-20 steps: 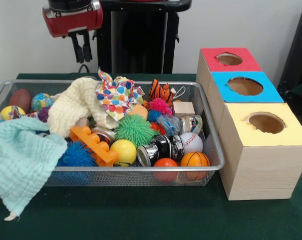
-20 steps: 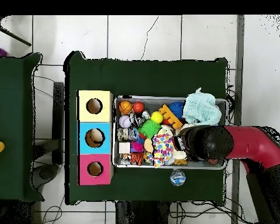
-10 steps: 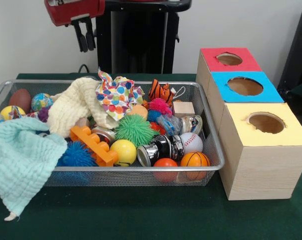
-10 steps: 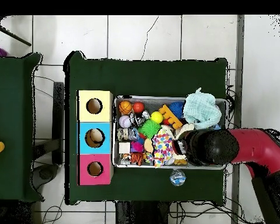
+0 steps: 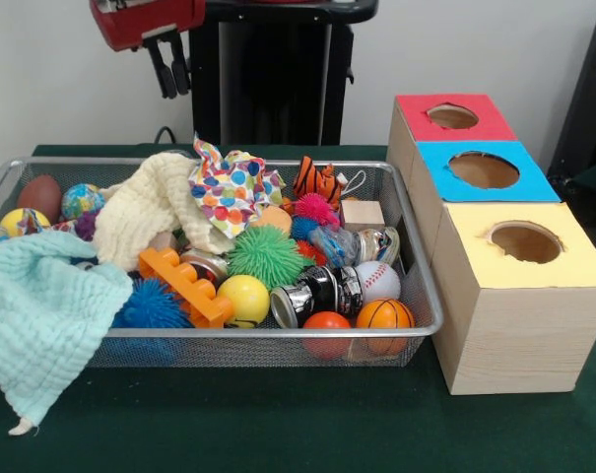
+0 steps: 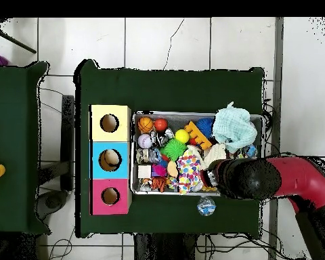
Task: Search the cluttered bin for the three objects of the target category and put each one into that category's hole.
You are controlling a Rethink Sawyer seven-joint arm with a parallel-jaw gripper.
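Up top, I only get the lower part of the gripper [image 5: 173, 71] in the front view: its red housing is cut off by the picture's edge, and the two dark jaws hang close together with nothing between them, well above the left part of the wire bin [image 5: 416, 266]. From overhead the arm's round black end [image 6: 250, 179] covers the bin's near right corner, so I cannot see what lies under it. The bin stands on the green desk [image 5: 278, 424] and is packed. A mint cloth [image 5: 36, 315] spills over its front left corner and hides that end; a cream cloth [image 5: 145, 212] and a polka-dot cloth [image 5: 229, 189] lie heaped over the middle. Among what shows I can pick out an orange toy brick [image 5: 184, 286], a green spiky ball [image 5: 266, 254], a blue spiky ball [image 5: 150, 307], a yellow ball [image 5: 243, 299], a baseball [image 5: 378, 280], a small basketball [image 5: 384, 315], an orange ball [image 5: 327, 323], a shiny can [image 5: 317, 293] on its side, a wooden cube [image 5: 363, 213] and a striped tiger toy [image 5: 317, 180]. Which category is the target I cannot tell. Beside the bin stand three boxes in a row, each with a round hole: the red box [image 5: 452, 116], the blue box [image 5: 485, 169] and the yellow box [image 5: 524, 246]. Overhead, something pale shows inside the blue box's hole; the other two look pale inside too.
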